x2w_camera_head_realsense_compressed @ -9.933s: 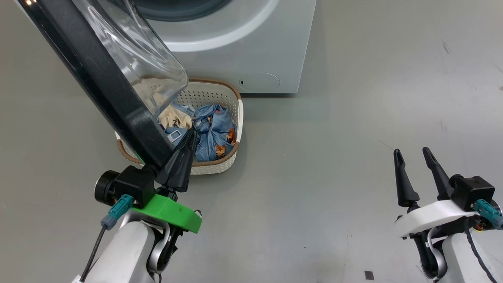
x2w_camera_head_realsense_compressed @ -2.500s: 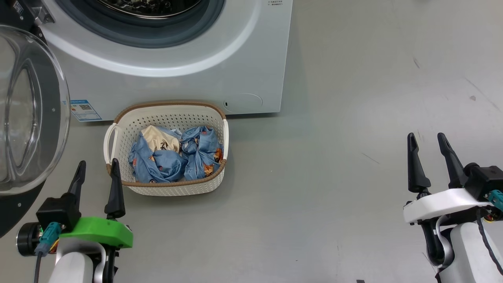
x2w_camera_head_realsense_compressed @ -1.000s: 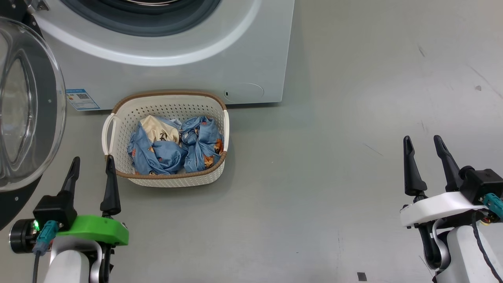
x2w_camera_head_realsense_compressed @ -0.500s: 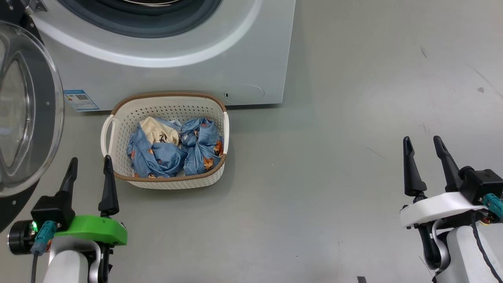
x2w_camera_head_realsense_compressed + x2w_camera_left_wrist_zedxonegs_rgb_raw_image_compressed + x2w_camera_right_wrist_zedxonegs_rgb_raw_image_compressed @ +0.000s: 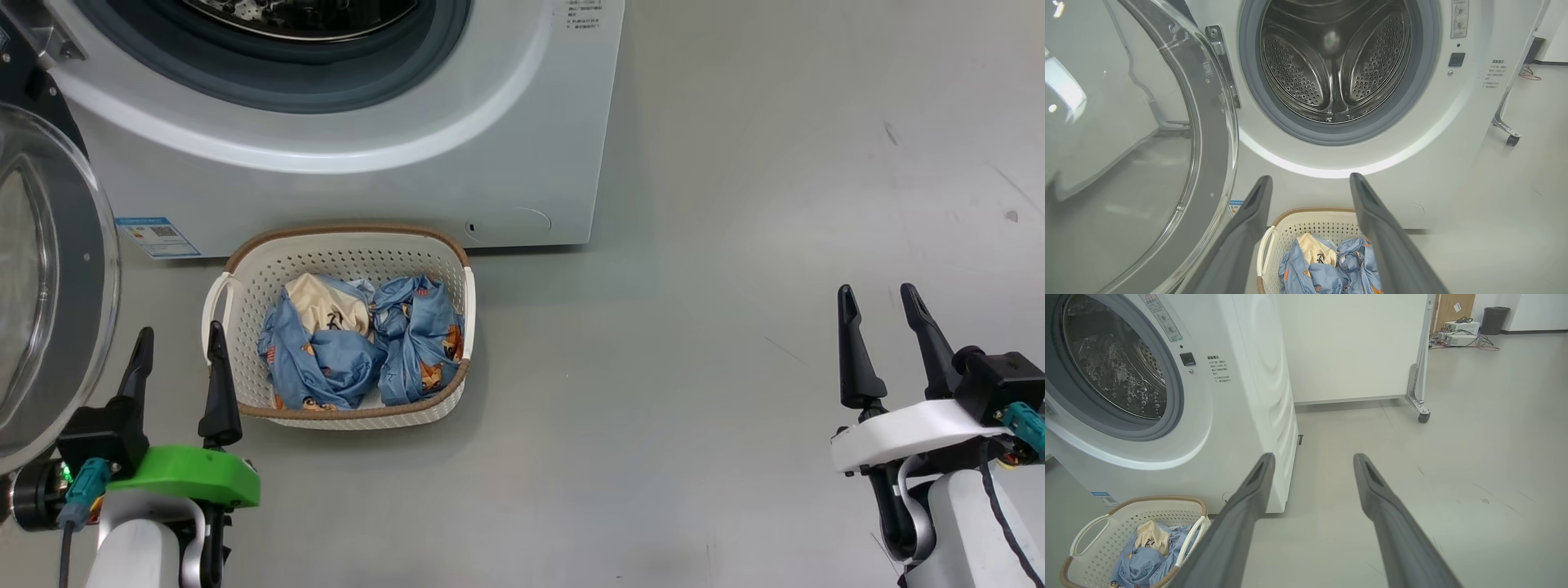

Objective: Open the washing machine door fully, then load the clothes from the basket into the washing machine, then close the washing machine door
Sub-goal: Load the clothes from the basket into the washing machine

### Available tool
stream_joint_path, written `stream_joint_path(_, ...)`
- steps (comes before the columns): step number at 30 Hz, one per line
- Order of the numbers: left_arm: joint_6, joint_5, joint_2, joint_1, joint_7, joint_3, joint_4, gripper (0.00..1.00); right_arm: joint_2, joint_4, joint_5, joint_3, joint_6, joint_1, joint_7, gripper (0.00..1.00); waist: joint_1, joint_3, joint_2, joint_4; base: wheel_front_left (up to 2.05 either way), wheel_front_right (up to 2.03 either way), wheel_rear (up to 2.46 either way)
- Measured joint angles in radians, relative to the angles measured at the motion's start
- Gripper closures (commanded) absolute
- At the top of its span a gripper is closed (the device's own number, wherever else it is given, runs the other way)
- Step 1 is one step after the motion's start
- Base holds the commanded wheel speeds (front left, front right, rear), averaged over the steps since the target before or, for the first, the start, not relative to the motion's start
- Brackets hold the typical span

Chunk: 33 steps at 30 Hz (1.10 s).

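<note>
The white washing machine [image 5: 506, 139] [image 5: 1453, 134] [image 5: 1249, 375] stands at the top with its steel drum [image 5: 1333, 61] exposed. Its door [image 5: 49, 286] [image 5: 1147, 143], a black ring around domed glass, is swung wide open to the left. The cream basket [image 5: 441, 253] [image 5: 1306, 224] [image 5: 1098, 522] sits on the floor just before the machine, holding crumpled light blue clothes [image 5: 359, 343] [image 5: 1327, 269] [image 5: 1143, 555] with a cream panel. My left gripper [image 5: 178, 353] [image 5: 1309, 181] is open and empty, just left of the basket's near corner. My right gripper [image 5: 878, 298] [image 5: 1312, 459] is open and empty, far right over bare floor.
Grey floor [image 5: 694, 327] spreads wide to the right of the basket. A white wheeled partition [image 5: 1355, 347] stands beyond the machine, its castor [image 5: 1423, 416] on the floor. A blue label [image 5: 157, 237] sits low on the machine's front, a round service flap [image 5: 510, 222] at its lower right.
The head view has tilted, so basket and machine sit lower in it and more of the drum opening shows. Both grippers stay open and empty; the left one is slightly further left.
</note>
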Motion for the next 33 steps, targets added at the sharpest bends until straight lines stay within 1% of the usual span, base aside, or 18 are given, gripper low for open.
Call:
stream_joint_path(8,0.000,0.000,-0.012,-0.017,0.000,0.008,-0.002,0.00,0.000,0.000,0.001,-0.001,0.000,-0.001,0.000,0.00,0.0000,0.005,0.0000,0.002,1.07,-1.07,0.00)
stream_joint_path(17,0.000,0.002,-0.015,-0.018,0.000,0.021,-0.001,0.00,0.001,0.002,0.002,-0.001,0.000,-0.001,0.000,0.00,0.0000,0.010,0.0000,0.004,0.72,-0.72,0.00)
stream_joint_path(33,0.000,0.012,-0.018,-0.016,0.000,-0.002,0.020,0.00,0.000,0.012,0.002,0.008,0.000,-0.001,0.000,0.00,0.0000,0.003,0.0000,0.008,0.18,-0.18,0.00)
